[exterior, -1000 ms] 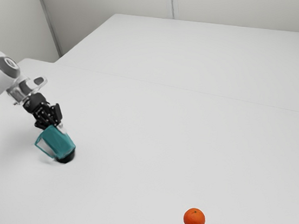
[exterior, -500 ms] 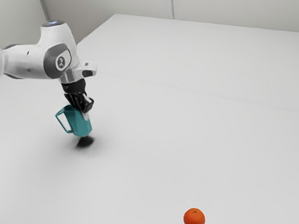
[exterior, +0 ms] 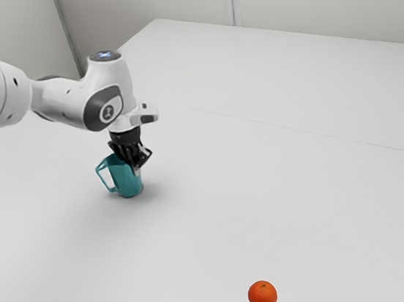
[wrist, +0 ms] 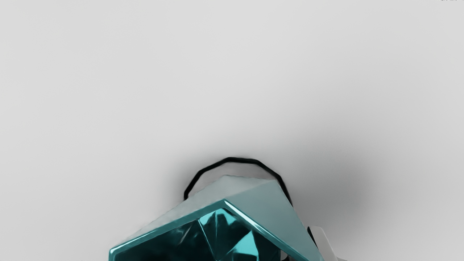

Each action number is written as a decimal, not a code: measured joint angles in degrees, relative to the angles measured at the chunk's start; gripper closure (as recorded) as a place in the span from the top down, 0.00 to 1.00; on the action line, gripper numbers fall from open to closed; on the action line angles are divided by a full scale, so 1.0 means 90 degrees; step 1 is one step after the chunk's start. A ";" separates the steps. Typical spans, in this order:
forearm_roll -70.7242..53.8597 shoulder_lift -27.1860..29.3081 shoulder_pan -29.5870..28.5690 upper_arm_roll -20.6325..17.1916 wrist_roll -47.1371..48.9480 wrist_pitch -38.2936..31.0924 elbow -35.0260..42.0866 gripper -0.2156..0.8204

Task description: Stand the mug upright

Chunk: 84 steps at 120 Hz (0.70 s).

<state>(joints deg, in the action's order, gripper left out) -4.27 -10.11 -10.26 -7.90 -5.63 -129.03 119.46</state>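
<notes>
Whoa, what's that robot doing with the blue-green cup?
The robot arm is holding the teal mug by its wall with its black gripper. The mug's mouth faces up but it leans a little, so it isn't quite straight. Its bottom is at or just above the white table; I can't tell if they touch. An orange sits apart on the table.

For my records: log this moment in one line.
gripper shut on mug wall | mug slightly tilted | orange apart on table
</notes>
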 joint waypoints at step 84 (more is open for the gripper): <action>0.0049 0.0905 -0.0004 -0.0020 0.0851 0.0254 -0.0305 0.74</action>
<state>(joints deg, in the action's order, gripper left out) -3.84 -1.97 -10.30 -8.09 2.04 -126.75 116.71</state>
